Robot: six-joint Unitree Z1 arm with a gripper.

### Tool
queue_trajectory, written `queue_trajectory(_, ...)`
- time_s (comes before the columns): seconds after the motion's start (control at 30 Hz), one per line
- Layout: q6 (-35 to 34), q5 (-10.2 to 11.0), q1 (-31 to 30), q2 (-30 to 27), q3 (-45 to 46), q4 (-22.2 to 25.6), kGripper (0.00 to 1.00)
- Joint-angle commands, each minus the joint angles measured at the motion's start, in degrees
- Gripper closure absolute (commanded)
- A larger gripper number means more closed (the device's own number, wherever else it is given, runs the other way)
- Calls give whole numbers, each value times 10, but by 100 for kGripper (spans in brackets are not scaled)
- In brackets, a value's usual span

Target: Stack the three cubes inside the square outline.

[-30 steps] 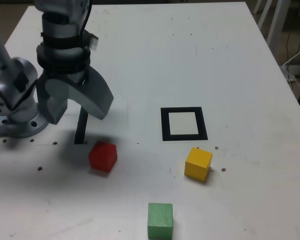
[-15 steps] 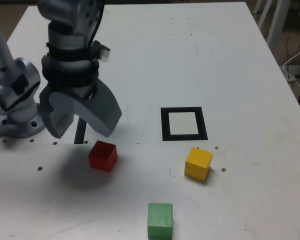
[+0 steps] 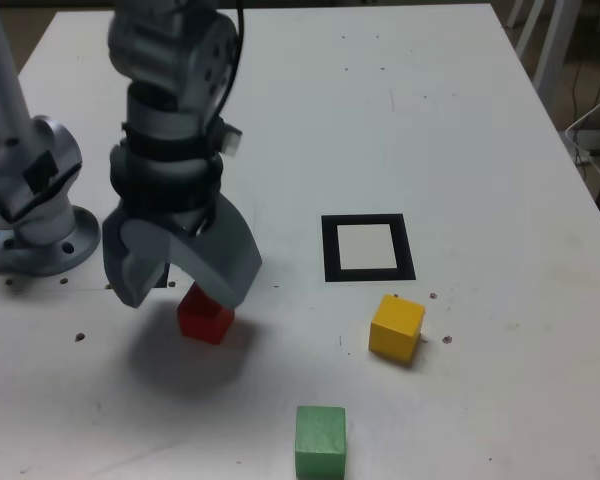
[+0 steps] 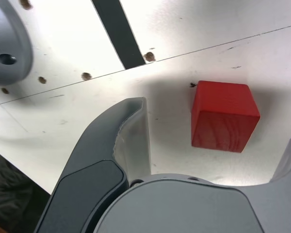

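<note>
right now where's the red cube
The red cube sits on the table toward the exterior view's left, under the open hand, well left of the square outline and the yellow cube.

Red cube [image 3: 205, 318], yellow cube [image 3: 396, 327], green cube [image 3: 320, 441] lie outside square outline [image 3: 367, 247].

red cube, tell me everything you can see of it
The red cube is a small matte block with a faint wood grain on its side and slightly worn edges. It sits flat on the white table, apart from the other cubes and outside the square outline. The open gripper hangs over it with its fingers on either side; nothing touches it.
</note>
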Motion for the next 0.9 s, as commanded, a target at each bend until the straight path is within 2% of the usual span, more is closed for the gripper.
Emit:
queue_trajectory(0.0, 2, -4, -2, 12, 4, -11, 3)
queue_trajectory(0.2, 9, -13, -3, 36, 7, -32, 7)
queue_trajectory(0.37, 18, -19, -3, 53, 2, -42, 16)
queue_trajectory(0.5, 26, -22, -3, 65, -2, -48, 29)
queue_trajectory(0.73, 36, -17, -3, 67, -6, -57, 61)
queue_trajectory(0.87, 38, -14, -3, 66, -5, -61, 67)
